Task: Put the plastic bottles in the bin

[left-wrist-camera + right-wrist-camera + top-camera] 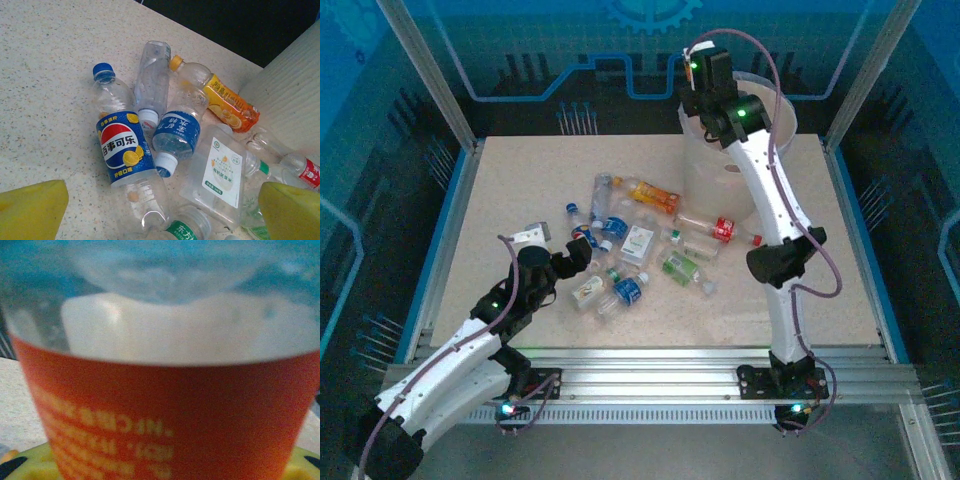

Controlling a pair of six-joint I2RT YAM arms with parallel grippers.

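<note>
Several plastic bottles (635,245) lie in a heap at the middle of the table. My left gripper (578,256) stands open at the heap's left edge. In the left wrist view its yellow fingers (33,210) flank a blue-labelled cola bottle (122,146), with a blue water bottle (177,132) and a flat white-labelled bottle (218,172) beside it. The bin (706,170), a whitish bucket, stands at the back right. My right gripper (700,80) hangs above the bin's rim, shut on an orange-labelled bottle (165,410) that sits close to the right wrist camera.
An orange juice bottle (228,101) and a red-labelled bottle (306,171) lie against the bin wall (292,100). Bare table (520,180) stretches to the left of the heap. A metal frame (460,190) borders the table's edges.
</note>
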